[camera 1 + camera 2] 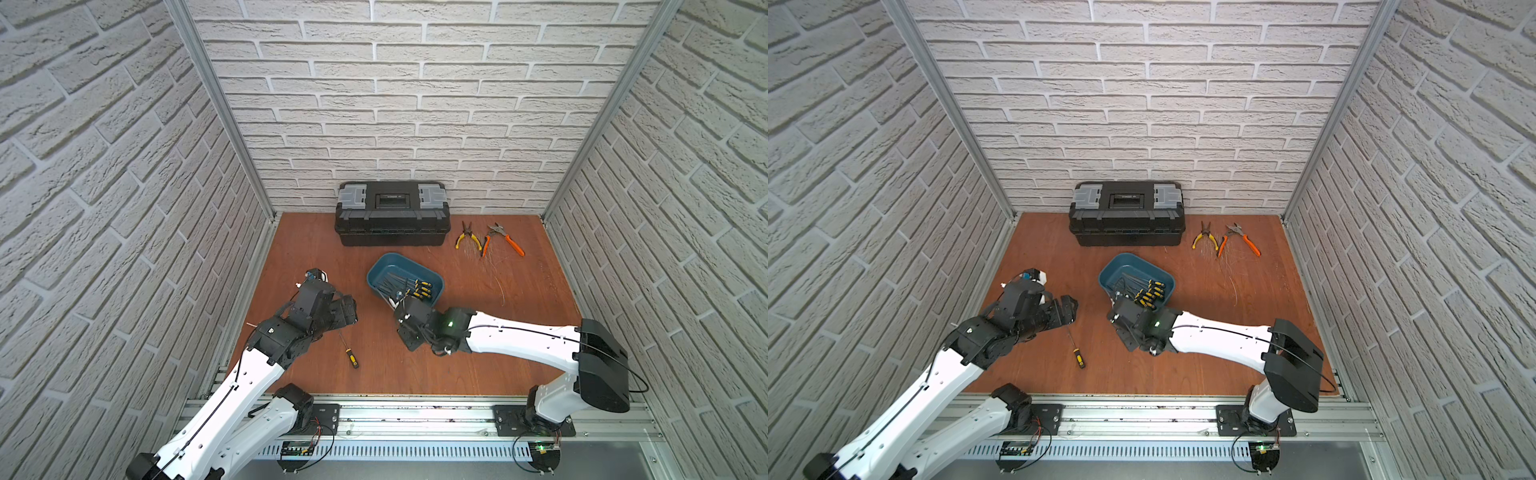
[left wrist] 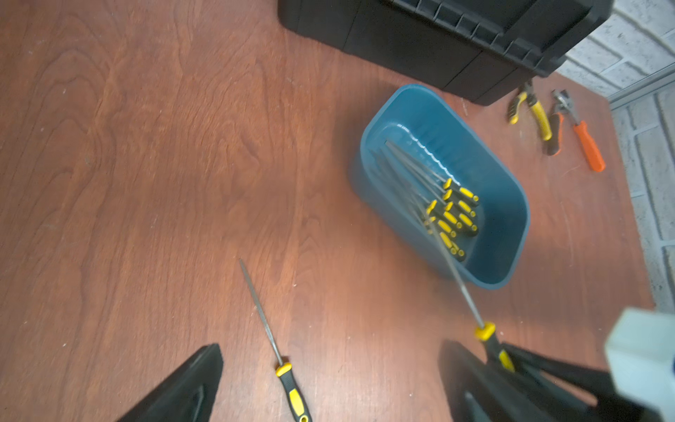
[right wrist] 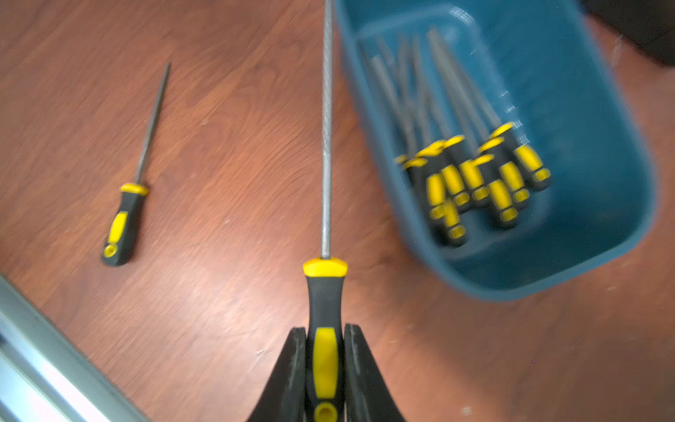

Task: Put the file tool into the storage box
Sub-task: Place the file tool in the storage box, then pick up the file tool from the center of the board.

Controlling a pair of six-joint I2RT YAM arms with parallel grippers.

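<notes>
Right gripper [image 3: 325, 350] is pinching the file tool [image 3: 326, 146] by its handle, shaft pointing far-left, storage box [image 3: 548, 288] sitting just right of it; left gripper [image 2: 328, 347] is hanging spread and empty.

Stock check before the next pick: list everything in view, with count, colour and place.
storage box: 1, teal-blue, mid-table, in front of the toolbox
files in the box: several, too blurred to count, yellow-black handles
held file: 1, yellow-black handle, by the box
loose file: 1, yellow-black handle, flat on the table
toolbox: 1, black with grey latches, against the back wall
yellow-handled pliers: 1, beside the toolbox
orange-handled pliers: 1, next to the yellow pair
table: 1, reddish-brown wood
walls: 3, pale brick pattern
left gripper: 1, black, open, above the loose file
right gripper: 1, black, shut on the held file's handle
</notes>
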